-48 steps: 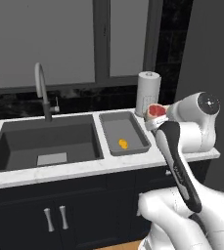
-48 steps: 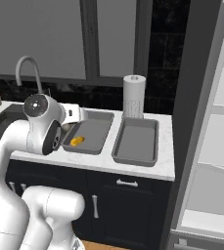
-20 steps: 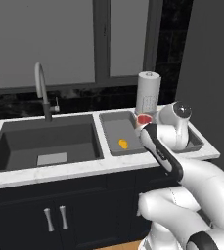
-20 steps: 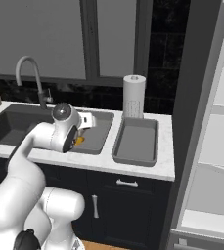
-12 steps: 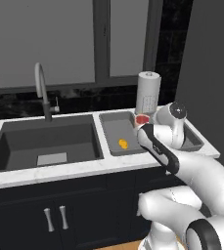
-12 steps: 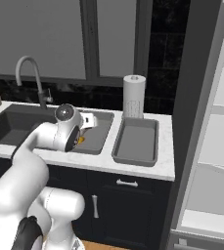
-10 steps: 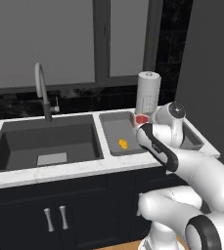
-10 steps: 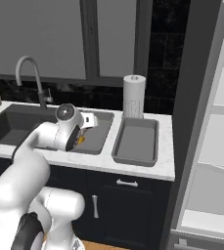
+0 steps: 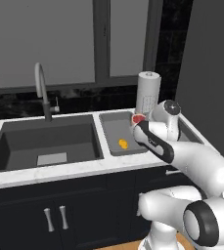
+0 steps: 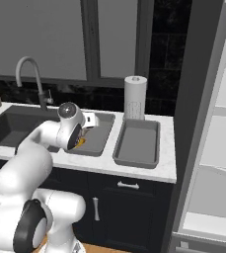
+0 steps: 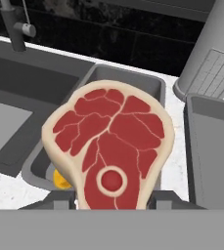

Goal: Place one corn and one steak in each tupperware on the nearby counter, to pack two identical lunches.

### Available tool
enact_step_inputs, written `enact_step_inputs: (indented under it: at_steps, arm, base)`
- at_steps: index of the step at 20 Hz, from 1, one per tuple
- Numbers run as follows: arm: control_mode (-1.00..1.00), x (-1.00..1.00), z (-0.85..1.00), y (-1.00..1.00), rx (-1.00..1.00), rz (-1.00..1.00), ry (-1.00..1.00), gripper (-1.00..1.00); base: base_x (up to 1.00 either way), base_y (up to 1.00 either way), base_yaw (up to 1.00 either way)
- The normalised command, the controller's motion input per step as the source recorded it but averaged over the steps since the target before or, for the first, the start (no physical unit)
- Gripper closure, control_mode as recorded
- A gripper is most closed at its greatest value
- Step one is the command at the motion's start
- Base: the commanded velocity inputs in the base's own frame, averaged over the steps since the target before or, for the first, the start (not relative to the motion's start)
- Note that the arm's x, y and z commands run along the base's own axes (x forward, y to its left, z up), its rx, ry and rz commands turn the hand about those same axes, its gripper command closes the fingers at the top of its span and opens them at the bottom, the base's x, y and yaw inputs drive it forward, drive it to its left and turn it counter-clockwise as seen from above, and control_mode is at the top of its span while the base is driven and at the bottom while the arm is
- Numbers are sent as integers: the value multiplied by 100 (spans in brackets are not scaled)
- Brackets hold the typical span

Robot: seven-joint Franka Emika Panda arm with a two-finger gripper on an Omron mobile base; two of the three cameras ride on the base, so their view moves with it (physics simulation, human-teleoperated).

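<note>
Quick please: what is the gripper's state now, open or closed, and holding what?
Gripper: closed on a steak, held above the tupperware that has a corn in it.

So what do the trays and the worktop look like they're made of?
The tupperware looks like matte grey plastic: flat colour, no glints, though dull metal is possible. The counter looks like polished marble or an imitation: white with faint grey mottling.

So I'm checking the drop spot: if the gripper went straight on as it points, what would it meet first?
Probably the left tray, the one with the corn in it; the gripper holds the steak facing it, though depth is unclear.
</note>
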Motion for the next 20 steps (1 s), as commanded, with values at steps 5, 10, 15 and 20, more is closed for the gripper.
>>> enact_step_inputs:
  at_steps: [5, 10, 15, 20]
  arm:
    - [-100, 12, -15, 0, 0, 0, 0, 100]
    - [-100, 12, -23, 0, 0, 0, 0, 100]
    - [-100, 11, -18, 0, 0, 0, 0, 100]
    - [-100, 17, -10, 0, 0, 0, 0, 100]
  base:
    - [0, 0, 0]
    - [0, 0, 0]
    - [0, 0, 0]
    - [0, 0, 0]
